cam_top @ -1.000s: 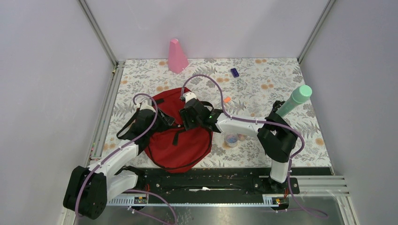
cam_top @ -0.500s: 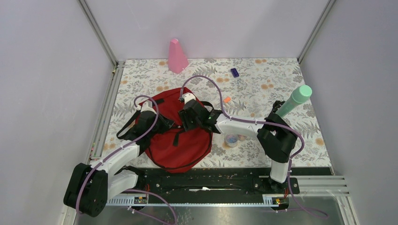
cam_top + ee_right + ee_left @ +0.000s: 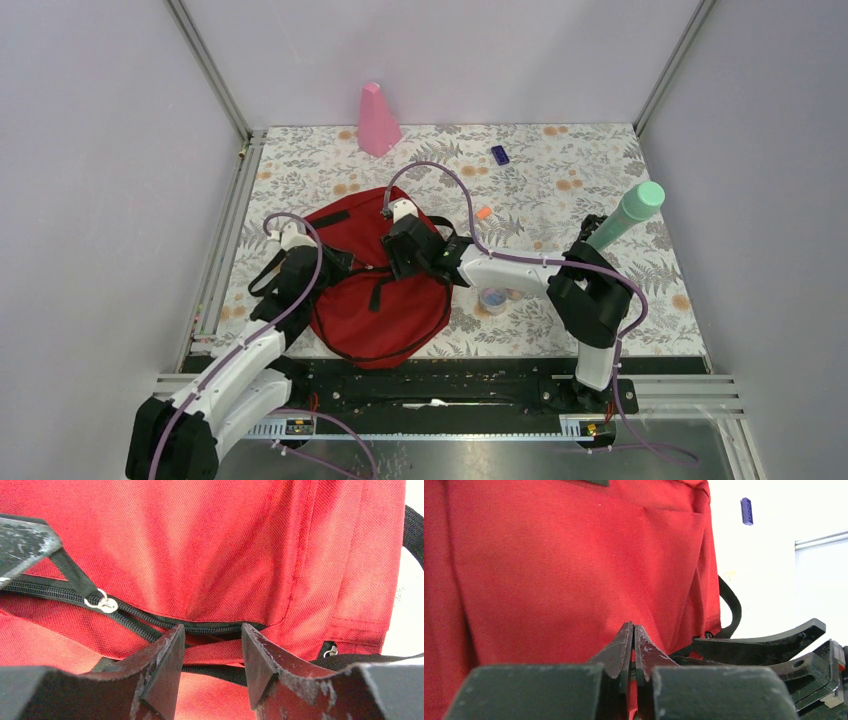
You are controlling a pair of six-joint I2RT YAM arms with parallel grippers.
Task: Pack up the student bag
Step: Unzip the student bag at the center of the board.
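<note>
The student bag point(image 3: 385, 305) is a dark red backpack with black straps, lying flat mid-table. My left gripper point(image 3: 342, 266) is over its zip, left of the middle. In the left wrist view the left gripper point(image 3: 634, 630) is shut on the zip's black pull tab. My right gripper point(image 3: 396, 268) hovers over the bag's middle. In the right wrist view the right gripper point(image 3: 212, 635) is open and empty, its fingers either side of the black zip line point(image 3: 210, 628). A metal zip pull ring point(image 3: 103, 603) lies to the left of them.
A pink cone-shaped thing point(image 3: 378, 120) stands at the back. A small purple block point(image 3: 500, 154) and an orange bit point(image 3: 484, 212) lie behind the bag. A clear tape roll point(image 3: 493, 297) sits right of the bag. A green-capped tube point(image 3: 630, 214) stands far right.
My left arm has drawn back to the left with the zip's pull tab in its grip, and the bag's upper flap has spread out to the upper left. My right gripper has barely moved.
</note>
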